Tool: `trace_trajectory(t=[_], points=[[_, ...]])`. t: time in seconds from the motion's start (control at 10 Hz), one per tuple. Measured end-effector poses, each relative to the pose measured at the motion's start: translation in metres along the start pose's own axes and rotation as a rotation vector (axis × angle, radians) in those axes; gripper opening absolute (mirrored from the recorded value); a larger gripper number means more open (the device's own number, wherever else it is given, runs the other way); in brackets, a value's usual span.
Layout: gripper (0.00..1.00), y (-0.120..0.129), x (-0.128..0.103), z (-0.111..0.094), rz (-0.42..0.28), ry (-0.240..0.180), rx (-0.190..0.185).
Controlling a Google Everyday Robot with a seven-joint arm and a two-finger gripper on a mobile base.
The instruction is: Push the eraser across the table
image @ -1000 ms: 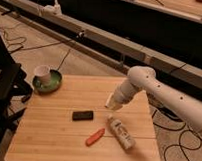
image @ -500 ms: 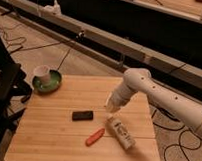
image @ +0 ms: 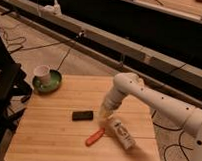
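Observation:
The eraser (image: 83, 115) is a small flat black block lying near the middle of the light wooden table (image: 52, 138). My gripper (image: 105, 113) hangs at the end of the white arm, low over the table, a short way to the right of the eraser and apart from it. An orange marker (image: 95, 137) lies on the table just below the gripper.
A green plate (image: 47, 81) with a white cup (image: 41, 72) sits at the table's far left corner. A white bottle (image: 121, 134) lies on its side by the right front. A dark frame (image: 4, 86) stands left of the table. Cables run over the floor.
The arm has swung left and lower, bringing the gripper closer to the eraser. The eraser, marker and bottle have not moved.

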Motion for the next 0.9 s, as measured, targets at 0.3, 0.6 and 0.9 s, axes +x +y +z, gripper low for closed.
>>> trace_trajectory(t=[0.3, 0.6, 0.9], points=[[0.0, -0.009, -0.008, 0.021, 0.011, -0.056, -0.032], [0.0, -0.019, 0.006, 0.029, 0.054, -0.095, -0.043], [0.0, -0.025, 0.011, 0.036, 0.063, -0.111, -0.051]])
